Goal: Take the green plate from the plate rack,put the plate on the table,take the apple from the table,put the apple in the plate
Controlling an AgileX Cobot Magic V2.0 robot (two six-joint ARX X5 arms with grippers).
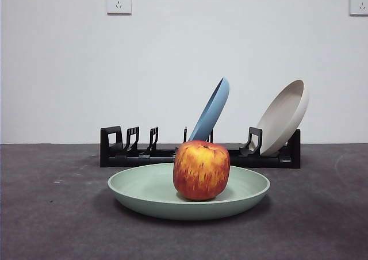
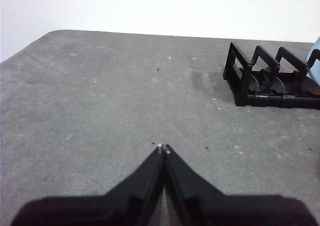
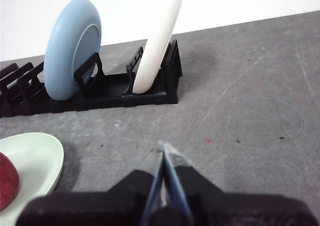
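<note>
The green plate (image 1: 241, 194) lies flat on the dark grey table (image 1: 46, 214) in front of the plate rack (image 1: 144, 155). The red and yellow apple (image 1: 201, 169) stands in the plate's middle. In the right wrist view the plate (image 3: 35, 161) and a slice of the apple (image 3: 6, 183) show beside my right gripper (image 3: 163, 148), which is shut, empty and held over bare table to the side of the plate. My left gripper (image 2: 163, 148) is shut and empty over bare table, with the rack's end (image 2: 260, 78) off to one side. Neither gripper shows in the front view.
The rack holds a blue plate (image 1: 213, 109) and a beige plate (image 1: 284, 115), both leaning in their slots; they also show in the right wrist view as the blue plate (image 3: 70, 56) and the beige plate (image 3: 157, 41). A white wall stands behind.
</note>
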